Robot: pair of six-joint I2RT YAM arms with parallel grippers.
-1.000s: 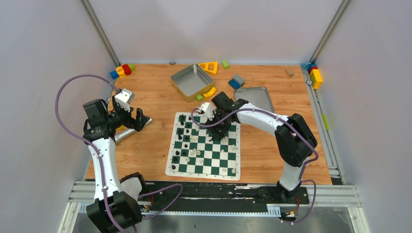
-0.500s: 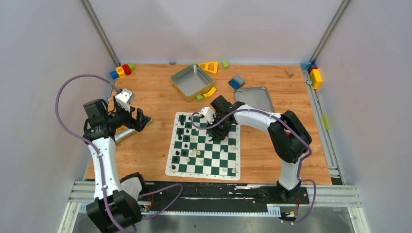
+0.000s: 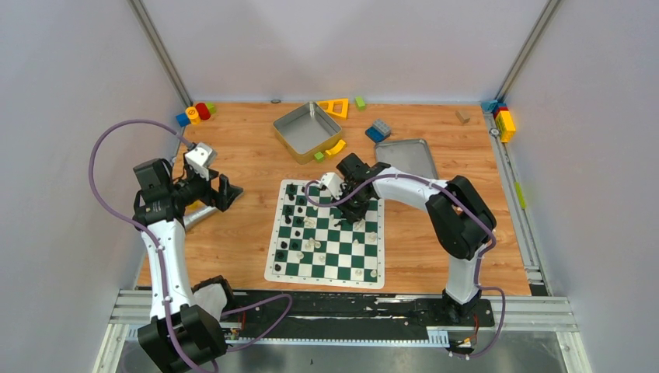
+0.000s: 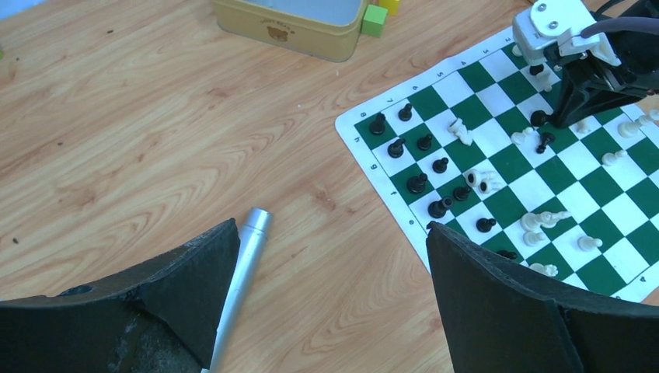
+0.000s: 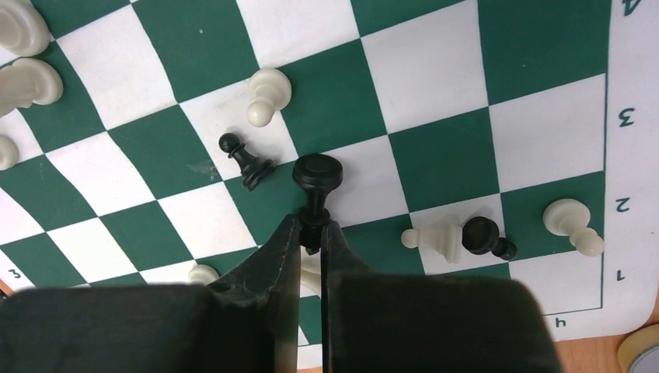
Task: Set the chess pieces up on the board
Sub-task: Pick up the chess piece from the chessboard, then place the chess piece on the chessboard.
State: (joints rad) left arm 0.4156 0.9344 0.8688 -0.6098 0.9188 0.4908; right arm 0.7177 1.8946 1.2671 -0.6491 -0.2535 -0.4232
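Step in hand: judged from the grip, moving one black piece [image 5: 317, 175] to its home square.
Right pincer [image 5: 313, 233]: closed on the black piece's upper part, with the round base sticking out past the tips. I cannot tell whether it is lifted or resting on the board.
Left pincer [image 4: 332, 233]: fingers wide apart and holding nothing, hovering over the desk [image 4: 140, 140] left of the board, near a silver rod [image 4: 241, 264].
Board [image 3: 325, 280]: lies flat at the middle of the desk.
Chess pieces [image 4: 417, 183]: scattered over the board. Black ones stand mostly in two rows along its left edge, and several cream ones are toppled.
Doing it well: lift straight up first, because a small black pawn [image 5: 245, 159] lies and a cream pawn [image 5: 264, 95] stands just beside it. Carry it high over the others and set it down upright on a free square among the black rows. Open only once it stands.
Risk: the narrow hold could let the piece swivel.
Writing: the border reads 3, 2, 1 and h in the right wrist view. The tin [image 4: 287, 27] carries a small emblem, too small to read.
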